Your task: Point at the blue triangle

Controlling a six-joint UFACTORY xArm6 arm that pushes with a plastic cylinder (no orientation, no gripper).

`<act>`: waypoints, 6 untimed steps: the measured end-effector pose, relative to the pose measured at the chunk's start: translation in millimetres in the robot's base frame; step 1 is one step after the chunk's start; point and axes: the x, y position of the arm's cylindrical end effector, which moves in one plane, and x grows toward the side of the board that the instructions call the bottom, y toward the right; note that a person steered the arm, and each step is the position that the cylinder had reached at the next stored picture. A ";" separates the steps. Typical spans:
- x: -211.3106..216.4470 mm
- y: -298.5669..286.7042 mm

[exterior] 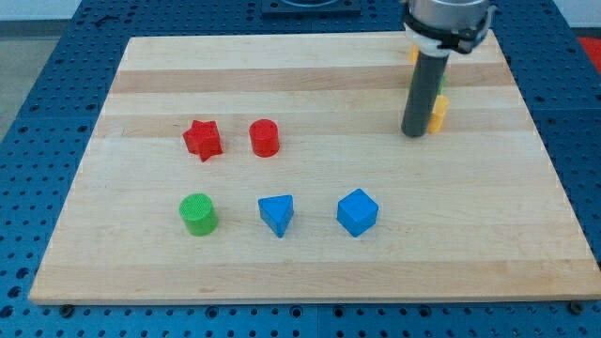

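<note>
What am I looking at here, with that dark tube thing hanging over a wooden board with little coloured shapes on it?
This is one camera picture of a robot arm's workspace. The dark rod belongs to the arm; it has no claw, and its lower end, my tip, only slides on the pale wooden board to nudge or point at blocks. Nothing is held. On the board lie a red star block, a red cylinder, a green cylinder, a blue triangle block and a blue cube. A yellow block sits right beside the rod, partly hidden, with another small block hidden behind the rod. My tip stands toward the view's top right, well away from the blue triangle.
</note>
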 end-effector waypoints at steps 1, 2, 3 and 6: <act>39.8 -8.8; 47.4 -58.6; 47.5 -111.4; 121.0 -139.9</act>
